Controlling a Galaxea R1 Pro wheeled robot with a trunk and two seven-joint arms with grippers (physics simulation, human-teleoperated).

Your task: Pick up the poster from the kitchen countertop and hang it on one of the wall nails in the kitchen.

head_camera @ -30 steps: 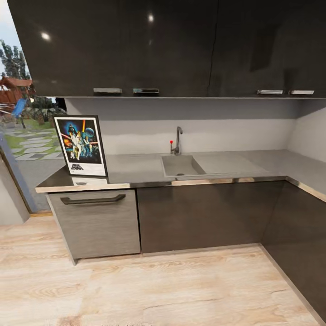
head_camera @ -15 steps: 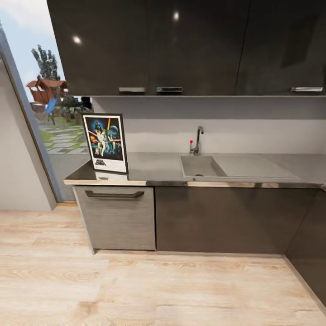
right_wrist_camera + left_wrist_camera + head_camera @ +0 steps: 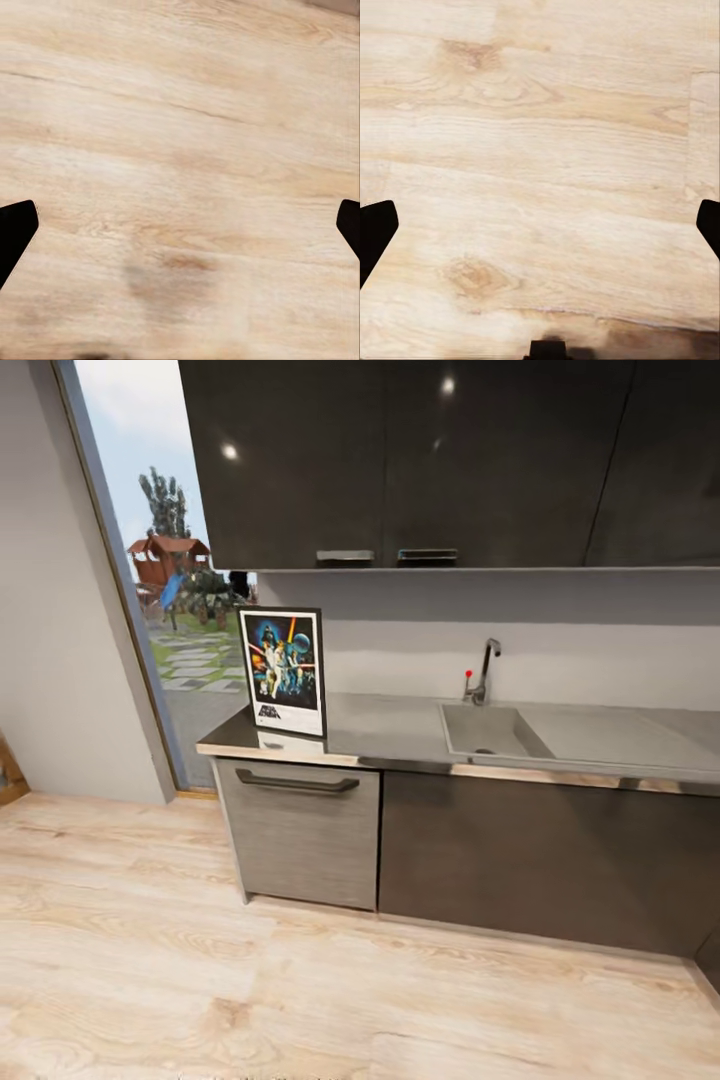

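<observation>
Two dark fingertips set wide apart at the frame edges in each wrist view, left gripper (image 3: pixel 540 225) and right gripper (image 3: pixel 180 225) alike spread and carrying nothing, both aimed straight down at pale wood-plank floor (image 3: pixel 200 980). Arms presumably hanging low beside the trunk, though hard to confirm from the head view. Ahead, standing upright at the left end of the long glossy grey kitchen countertop (image 3: pixel 390 725) with its brushed metal front edge: the rectangular portrait Star Wars poster (image 3: pixel 284 670) in a thin black frame, white border, blue-black artwork, tilted back slightly, above a grey drawer front with a dark bar handle (image 3: pixel 296 784). Well to its right, an inset rectangular sink (image 3: pixel 490 732) with dark tap (image 3: pixel 484 672). Likely light and stiff, thin enough to tip or slide on the slick surface if nudged; best taken by pinching a side edge of the frame, fingers across its thickness, kept upright. No wall peg made out here, possibly too small to tell.
</observation>
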